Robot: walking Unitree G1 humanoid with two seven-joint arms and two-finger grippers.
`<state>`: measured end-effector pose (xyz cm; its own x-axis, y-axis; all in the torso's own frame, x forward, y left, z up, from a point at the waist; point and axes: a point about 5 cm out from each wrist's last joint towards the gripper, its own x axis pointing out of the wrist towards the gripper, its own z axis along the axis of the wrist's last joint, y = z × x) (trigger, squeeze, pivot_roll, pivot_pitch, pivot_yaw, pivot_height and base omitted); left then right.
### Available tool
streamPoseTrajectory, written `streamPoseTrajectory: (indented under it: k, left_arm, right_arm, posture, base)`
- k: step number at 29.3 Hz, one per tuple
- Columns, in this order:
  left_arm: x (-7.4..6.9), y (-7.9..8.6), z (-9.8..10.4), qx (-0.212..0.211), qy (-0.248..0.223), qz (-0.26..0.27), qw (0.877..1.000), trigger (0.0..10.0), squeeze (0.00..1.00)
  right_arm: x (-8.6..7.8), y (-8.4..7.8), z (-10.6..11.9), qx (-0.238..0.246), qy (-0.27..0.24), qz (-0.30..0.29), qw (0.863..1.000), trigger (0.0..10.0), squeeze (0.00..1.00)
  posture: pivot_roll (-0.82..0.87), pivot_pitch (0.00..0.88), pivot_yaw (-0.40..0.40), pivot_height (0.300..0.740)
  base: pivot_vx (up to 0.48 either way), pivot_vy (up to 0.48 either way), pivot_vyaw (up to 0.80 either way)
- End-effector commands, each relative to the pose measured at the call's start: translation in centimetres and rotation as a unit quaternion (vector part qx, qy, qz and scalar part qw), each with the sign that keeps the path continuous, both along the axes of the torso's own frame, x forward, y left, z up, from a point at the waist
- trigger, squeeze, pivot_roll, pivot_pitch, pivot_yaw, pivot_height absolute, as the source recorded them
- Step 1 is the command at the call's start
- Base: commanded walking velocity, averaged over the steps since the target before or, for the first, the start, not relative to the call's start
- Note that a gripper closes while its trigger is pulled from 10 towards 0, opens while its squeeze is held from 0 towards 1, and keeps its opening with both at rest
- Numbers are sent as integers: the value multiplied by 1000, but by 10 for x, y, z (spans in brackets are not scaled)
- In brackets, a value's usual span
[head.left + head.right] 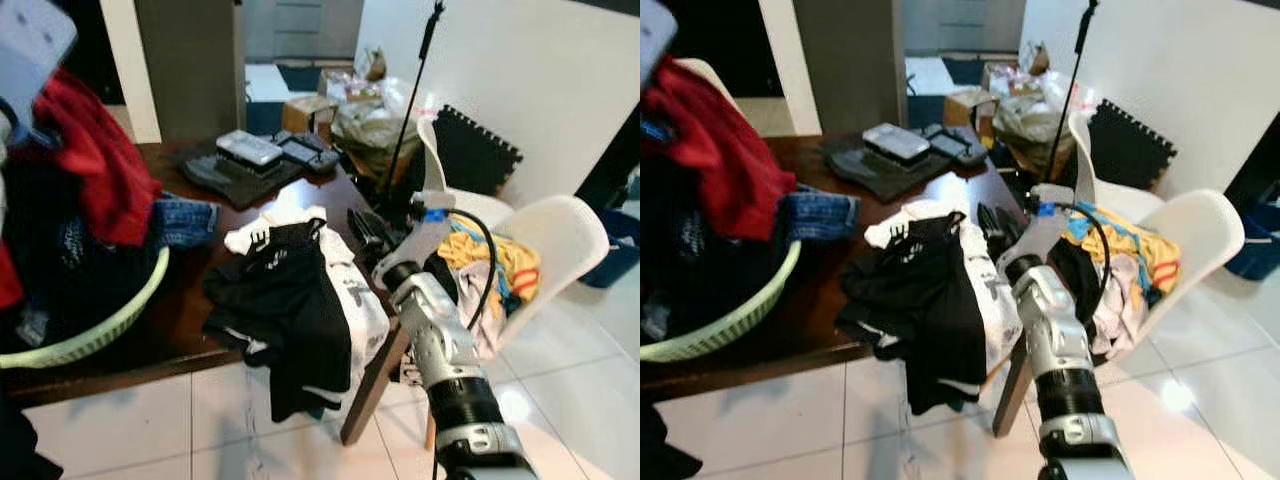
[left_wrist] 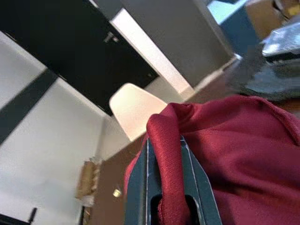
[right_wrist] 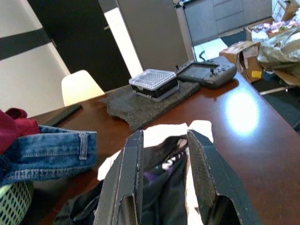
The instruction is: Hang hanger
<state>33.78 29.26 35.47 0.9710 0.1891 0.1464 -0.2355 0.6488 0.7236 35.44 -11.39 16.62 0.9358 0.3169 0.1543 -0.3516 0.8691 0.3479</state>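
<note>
Three white chairs (image 1: 560, 240), one basket (image 1: 110, 325)

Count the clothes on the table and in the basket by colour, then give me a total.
Red garment, pinched by the left gripper: 1
Blue jeans: 1
Black garment: 1
White garment under the black one: 1
Total: 4, though the dark pile in the green basket cannot be separated.

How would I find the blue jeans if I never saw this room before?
Start at the dark brown table and look to the green laundry basket heaped with clothes on the robot's left side. The jeans spill over the basket's rim above the tabletop, just below the red cloth. They are the only blue denim there, with pale stitching, while the nearby clothes are red, black or white.
</note>
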Motion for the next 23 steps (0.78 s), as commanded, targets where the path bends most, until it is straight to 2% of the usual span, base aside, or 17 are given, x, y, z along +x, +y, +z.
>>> streamPoseTrajectory:
  k: [1, 2, 5, 6, 15, 17, 19, 20, 21, 22, 23]
  left_arm:
    - [-4, -5, -12, -13, 43, -14, 999, 10000, 357]
    - [-7, -6, -18, -23, 67, -19, 997, 10000, 1000]
    - [-10, -7, -23, -30, 85, -24, 996, 10000, 1000]
    - [-16, -9, -27, -40, 104, -31, 993, 10000, 1000]
    - [-35, -15, -27, -83, 139, -55, 985, 10000, 1000]
    - [-38, -17, -25, -98, 138, -65, 983, 10000, 1000]
    - [-41, -17, -13, -117, 105, -74, 985, 10000, 1000]
    - [-41, -17, -13, -117, 105, -74, 985, 10000, 1000]
    - [-41, -17, -7, -123, 84, -76, 986, 10000, 435]
    - [-41, -17, -7, -123, 84, -76, 986, 10000, 435]
    - [-42, -17, 7, -113, 36, -71, 990, 10000, 0]
  right_arm:
    - [-1, 0, 0, -2, 1, 3, 1000, 10000, 0]
    - [-1, 0, 0, -2, 2, 2, 1000, 10000, 0]
    - [-1, -1, 0, -2, 2, 1, 1000, 10000, 0]
    - [-2, -1, 0, -3, 4, 1, 1000, 10000, 0]
    - [-3, 0, -1, -4, 6, 6, 1000, 10000, 0]
    - [-2, 0, -1, -4, 6, 6, 1000, 10000, 0]
    - [-2, -1, 0, -5, 6, 6, 1000, 10000, 0]
    - [-2, -1, 0, -5, 6, 6, 1000, 10000, 0]
    - [-2, -1, 0, -5, 6, 7, 1000, 10000, 0]
    - [-2, -1, 0, -5, 6, 7, 1000, 10000, 0]
    - [-2, -1, 0, -5, 6, 8, 1000, 10000, 0]
  posture:
    - [99, 0, -51, 740]
    - [99, 0, -52, 740]
    - [99, 0, -52, 740]
    - [102, 0, -57, 740]
    - [101, 0, -57, 740]
    - [102, 0, -59, 740]
    - [104, 0, -61, 740]
    - [104, 0, -61, 740]
    - [104, 0, -61, 740]
    - [104, 0, -61, 740]
    - [103, 0, -62, 740]
  base:
    - [0, 0, 0]
    - [0, 0, 0]
    - [0, 0, 0]
    - [0, 0, 0]
    - [0, 0, 0]
    - [0, 0, 0]
    - [0, 0, 0]
    - [0, 0, 0]
    - [0, 0, 0]
    - [0, 0, 0]
    - [0, 0, 0]
